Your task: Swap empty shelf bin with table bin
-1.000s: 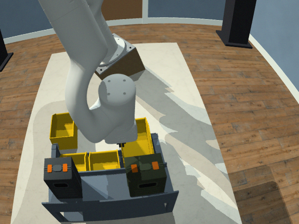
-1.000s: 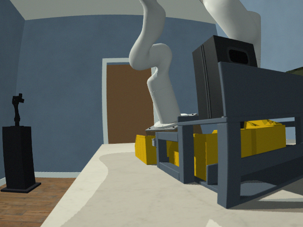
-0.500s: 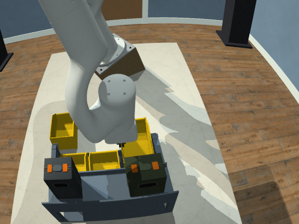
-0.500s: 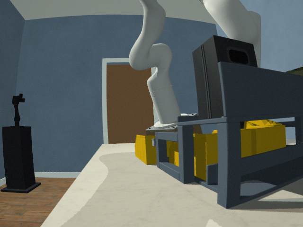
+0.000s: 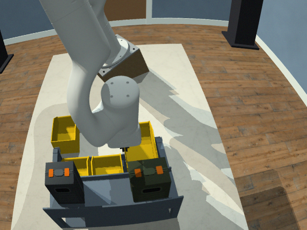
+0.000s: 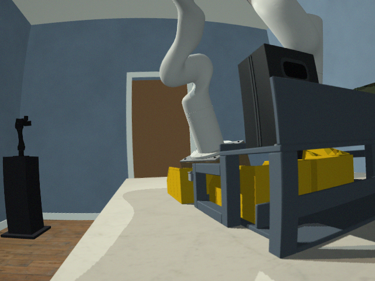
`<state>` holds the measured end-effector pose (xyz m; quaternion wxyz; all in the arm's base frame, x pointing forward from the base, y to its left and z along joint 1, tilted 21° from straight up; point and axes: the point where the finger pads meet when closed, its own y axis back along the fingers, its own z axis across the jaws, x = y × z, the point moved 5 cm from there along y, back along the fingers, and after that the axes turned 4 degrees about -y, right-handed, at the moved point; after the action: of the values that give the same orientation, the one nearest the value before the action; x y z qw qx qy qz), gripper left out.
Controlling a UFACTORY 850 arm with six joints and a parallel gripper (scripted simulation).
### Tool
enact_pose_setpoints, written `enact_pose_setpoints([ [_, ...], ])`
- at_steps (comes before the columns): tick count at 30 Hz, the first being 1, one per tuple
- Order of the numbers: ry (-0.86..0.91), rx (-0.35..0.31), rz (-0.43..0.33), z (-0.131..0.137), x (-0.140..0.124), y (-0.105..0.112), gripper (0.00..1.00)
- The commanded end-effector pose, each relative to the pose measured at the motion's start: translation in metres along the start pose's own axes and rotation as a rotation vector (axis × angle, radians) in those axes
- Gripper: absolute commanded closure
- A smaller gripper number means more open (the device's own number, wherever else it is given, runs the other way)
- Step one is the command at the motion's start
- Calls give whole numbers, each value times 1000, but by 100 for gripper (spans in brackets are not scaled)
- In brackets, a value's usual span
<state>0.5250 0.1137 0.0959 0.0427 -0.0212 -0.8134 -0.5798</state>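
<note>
A grey shelf (image 5: 111, 183) holds three yellow open bins in a row. The left bin (image 5: 76, 164) and the middle bin (image 5: 107, 164) sit fully in their places. The right bin (image 5: 142, 143) looks empty and sticks out of its place towards the arm. In the exterior view this bin (image 6: 325, 172) sits higher than the others and is tilted. My gripper (image 5: 125, 148) is mostly hidden under the white wrist. Its dark fingertips are shut on the right bin's left wall. Another yellow bin (image 5: 64, 134) stands on the table left of the arm; its contents are unclear.
A dark grey case (image 5: 63, 181) and a dark green case (image 5: 149, 178) stand on the shelf's top board, over the bins' rear ends. The arm's base (image 5: 123, 62) stands on the table behind. Black pedestals stand on the floor.
</note>
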Motion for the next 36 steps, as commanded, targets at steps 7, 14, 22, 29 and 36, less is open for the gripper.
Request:
enact_pose_setpoints([
  [7,0,-2,-23,0,-5,1,100],
  [14,0,-3,-35,1,-7,1,100],
  [22,0,-4,-52,1,-11,1,100],
  [29,0,-4,-60,1,-12,1,100],
  [36,0,-5,-64,1,-13,1,100],
])
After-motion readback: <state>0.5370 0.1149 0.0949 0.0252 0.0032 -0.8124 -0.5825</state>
